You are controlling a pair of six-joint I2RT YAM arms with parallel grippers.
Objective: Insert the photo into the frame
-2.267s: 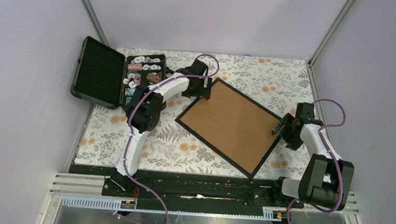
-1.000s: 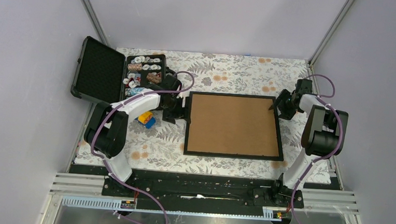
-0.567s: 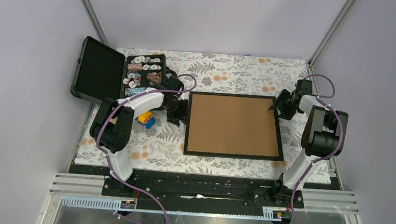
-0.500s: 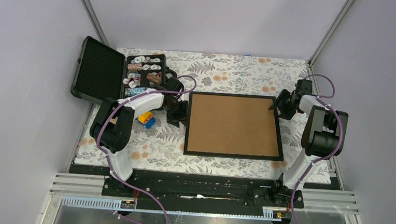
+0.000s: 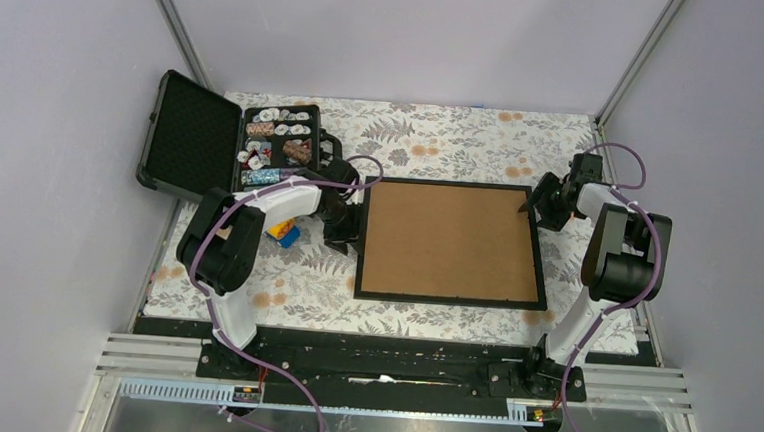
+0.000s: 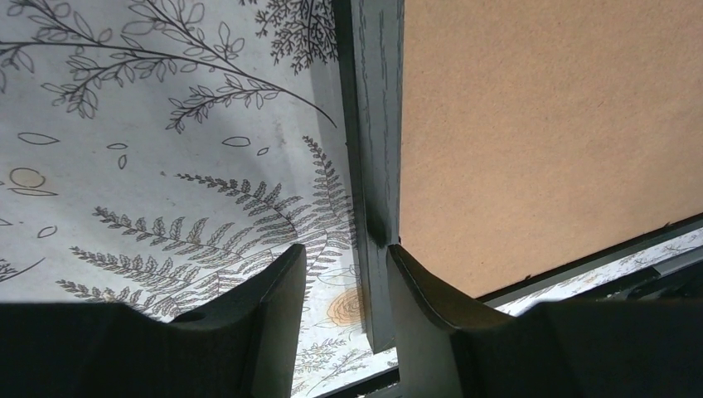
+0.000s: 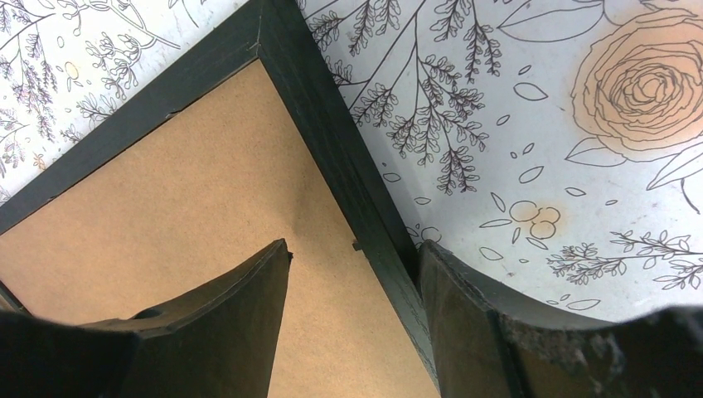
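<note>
Evidently, the jaws of the left gripper [image 6: 344, 255] are held apart astride the left edge of the large rectangular black-moulded picture frame [image 5: 451, 242], not clamped. Those of the right gripper [image 7: 355, 249] are spread likewise over its right edge, near the far corner. The frame is laid face-down, brown board [image 7: 166, 207] uppermost. The photo is not seen. Judged: both edges should be gripped squarely and moved together, lest the frame be twisted.
</note>
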